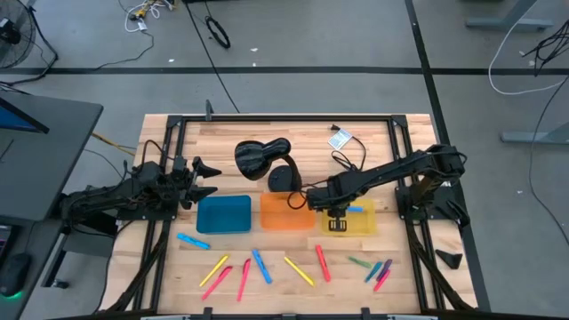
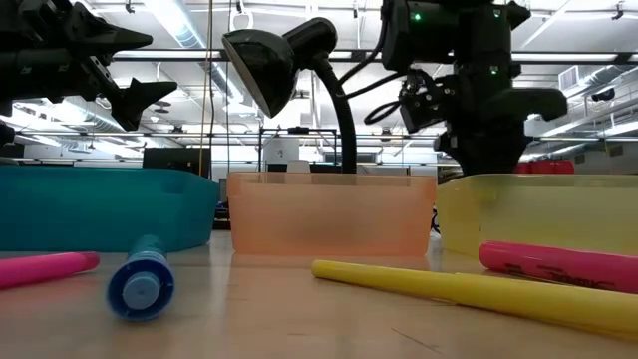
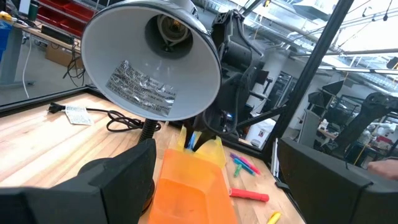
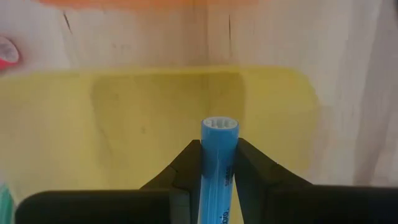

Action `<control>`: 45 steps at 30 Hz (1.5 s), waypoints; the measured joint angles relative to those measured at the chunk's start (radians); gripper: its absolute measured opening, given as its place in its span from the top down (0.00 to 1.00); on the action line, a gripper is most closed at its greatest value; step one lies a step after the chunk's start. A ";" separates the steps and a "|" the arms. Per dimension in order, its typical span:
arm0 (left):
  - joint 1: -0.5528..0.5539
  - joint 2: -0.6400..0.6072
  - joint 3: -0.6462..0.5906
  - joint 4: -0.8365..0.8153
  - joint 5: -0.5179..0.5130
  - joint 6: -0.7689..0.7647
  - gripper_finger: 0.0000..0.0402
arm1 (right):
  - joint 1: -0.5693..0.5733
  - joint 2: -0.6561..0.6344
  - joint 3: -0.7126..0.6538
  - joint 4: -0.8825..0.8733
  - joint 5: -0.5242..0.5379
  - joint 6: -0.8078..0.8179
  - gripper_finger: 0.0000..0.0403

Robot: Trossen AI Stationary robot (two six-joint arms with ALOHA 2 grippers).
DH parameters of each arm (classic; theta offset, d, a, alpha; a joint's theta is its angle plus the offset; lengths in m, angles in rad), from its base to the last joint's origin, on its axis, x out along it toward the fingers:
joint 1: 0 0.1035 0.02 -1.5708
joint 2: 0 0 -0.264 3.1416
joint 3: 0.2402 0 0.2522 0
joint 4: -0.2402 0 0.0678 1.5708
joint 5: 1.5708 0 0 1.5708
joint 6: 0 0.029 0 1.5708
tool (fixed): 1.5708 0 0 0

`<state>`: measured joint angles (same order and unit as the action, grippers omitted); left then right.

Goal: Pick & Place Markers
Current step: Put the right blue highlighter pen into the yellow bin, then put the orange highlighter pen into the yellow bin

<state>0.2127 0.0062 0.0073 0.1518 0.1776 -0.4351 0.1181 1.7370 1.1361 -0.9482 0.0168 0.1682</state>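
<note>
Currently we hold a blue marker (image 4: 219, 163) pinched between the fingers of the right gripper (image 4: 219, 168), directly above the yellow tray (image 4: 124, 118). The marker's long axis runs forward between the fingers, its end cap projecting past them over the tray floor, so we judge that release needs only a short descent. The left gripper (image 1: 197, 180) waits with fingers spread behind the blue tray (image 1: 223, 214). Other markers (image 1: 300, 271) lie on the table (image 1: 169, 267), well apart from both grippers.
</note>
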 joint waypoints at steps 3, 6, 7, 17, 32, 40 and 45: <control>0.000 0.000 0.000 0.000 0.000 0.000 0.15 | 0.000 0.000 -0.018 0.012 0.001 -0.002 0.82; 0.000 0.000 0.000 0.000 0.000 0.000 0.15 | 0.000 0.000 -0.029 0.036 0.001 -0.012 0.82; 0.000 0.000 0.000 0.000 0.000 0.000 0.15 | 0.000 0.000 -0.034 0.050 0.001 -0.015 0.82; 0.000 0.000 0.000 0.000 0.000 0.000 0.15 | 0.000 0.000 -0.062 0.070 -0.001 0.001 0.82; 0.000 0.000 0.000 0.000 0.000 0.000 0.15 | 0.000 0.000 -0.062 0.070 -0.002 0.007 0.66; 0.000 0.000 0.000 0.000 0.000 0.000 0.15 | 0.000 0.000 -0.062 0.070 -0.010 0.007 0.58; 0.000 0.000 0.000 0.000 0.000 0.000 0.15 | 0.000 0.000 -0.062 0.070 -0.009 0.007 0.57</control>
<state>0.2130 0.0062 0.0071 0.1520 0.1776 -0.4351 0.1177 1.7370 1.0740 -0.8783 0.0074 0.1749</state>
